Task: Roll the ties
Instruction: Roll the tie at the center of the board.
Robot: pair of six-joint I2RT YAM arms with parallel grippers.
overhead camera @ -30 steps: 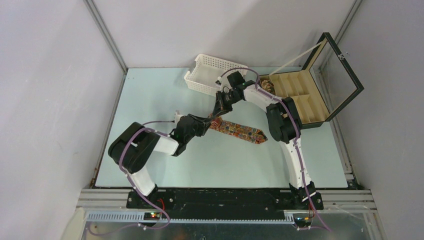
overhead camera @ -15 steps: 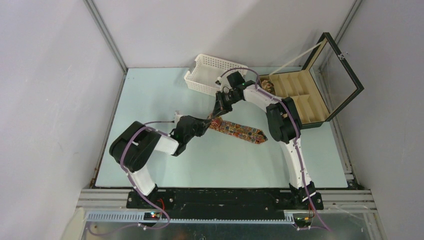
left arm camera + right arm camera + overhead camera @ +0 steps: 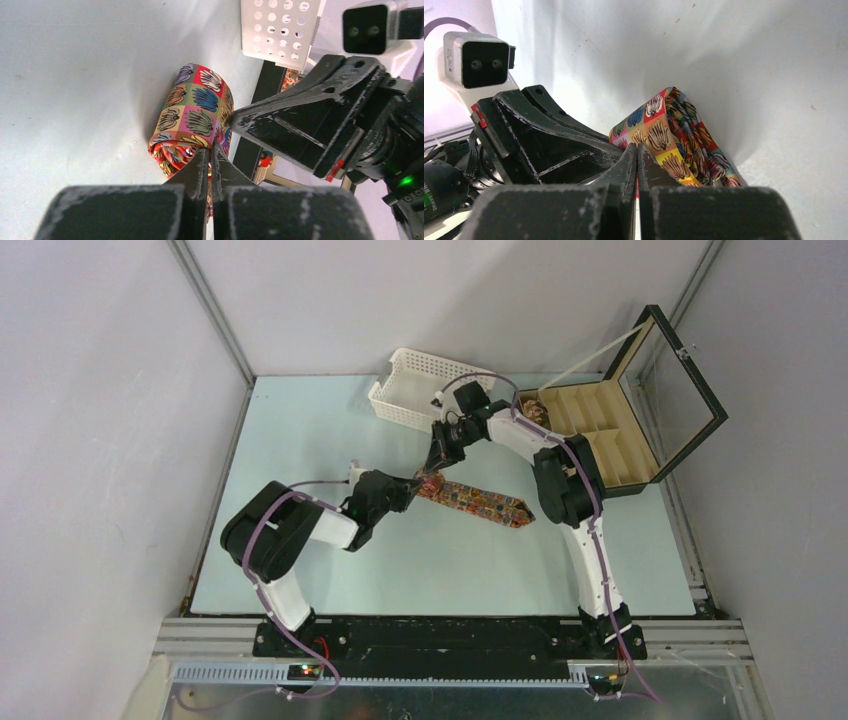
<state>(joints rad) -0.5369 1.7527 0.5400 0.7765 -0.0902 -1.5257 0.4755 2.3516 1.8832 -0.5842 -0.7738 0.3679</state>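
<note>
The pale desk (image 3: 300, 440) lies open along its left and near edges, while the black box (image 3: 610, 440) sits at the far right and the white basket at the middle of the far edge. The tie (image 3: 480, 502) lies mid-desk, its left end wound into a coil (image 3: 192, 117). The left hand (image 3: 416, 483) and right hand (image 3: 436, 470) meet at that coil, each with its fingers pressed together on a fold of its fabric.

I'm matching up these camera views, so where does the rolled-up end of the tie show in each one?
Top view: tie roll at the centre, where both grippers meet.
Left wrist: tie roll left of centre, just above the left gripper.
Right wrist: tie roll right of centre, above the right gripper.
Shared landmark: both grippers' tips touch the roll in every view.
</note>
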